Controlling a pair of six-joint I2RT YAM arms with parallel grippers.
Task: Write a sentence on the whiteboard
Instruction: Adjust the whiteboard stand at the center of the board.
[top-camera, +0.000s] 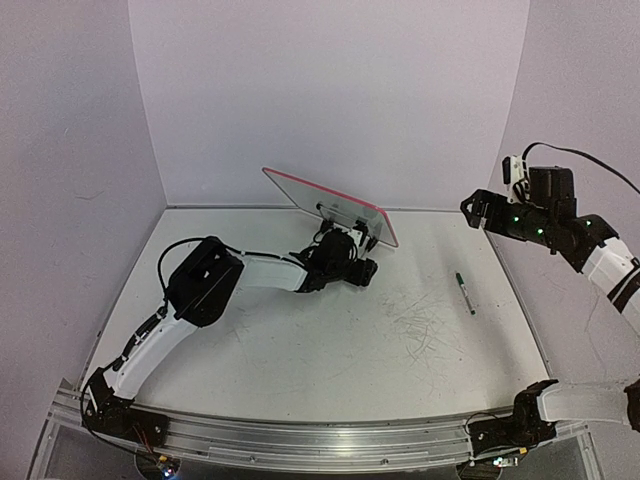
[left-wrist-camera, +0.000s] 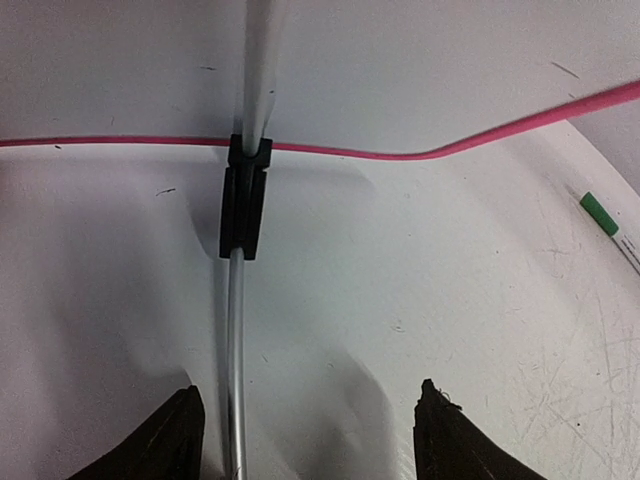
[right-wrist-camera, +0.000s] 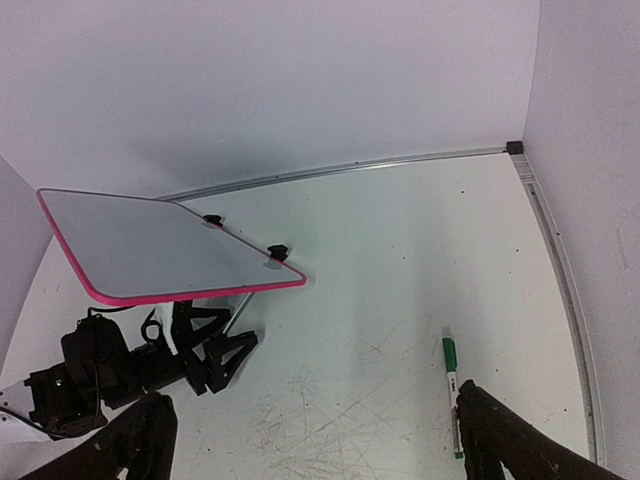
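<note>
The whiteboard (top-camera: 335, 205) is standing tilted at the far middle of the table (top-camera: 300, 345), showing no writing. The left gripper (left-wrist-camera: 310, 400) is reaching under it, fingers spread either side of the stand rod (left-wrist-camera: 237, 330), pinching nothing. The right gripper (right-wrist-camera: 315, 405) is hovering at the right, wide open, above the marker (right-wrist-camera: 450, 385) lying near it. The board is seemingly being positioned. Writing next is calling for the right arm to descend and close across the marker's barrel.

whiteboard (right-wrist-camera: 160, 245): tilted above table (right-wrist-camera: 400, 250) | green marker (right-wrist-camera: 453, 395): flat on table, well apart

whiteboard (right-wrist-camera: 170, 245): face unreadable | marker (left-wrist-camera: 600, 213): cut by right edge | left tool (left-wrist-camera: 310, 395): fingers cropped below
</note>
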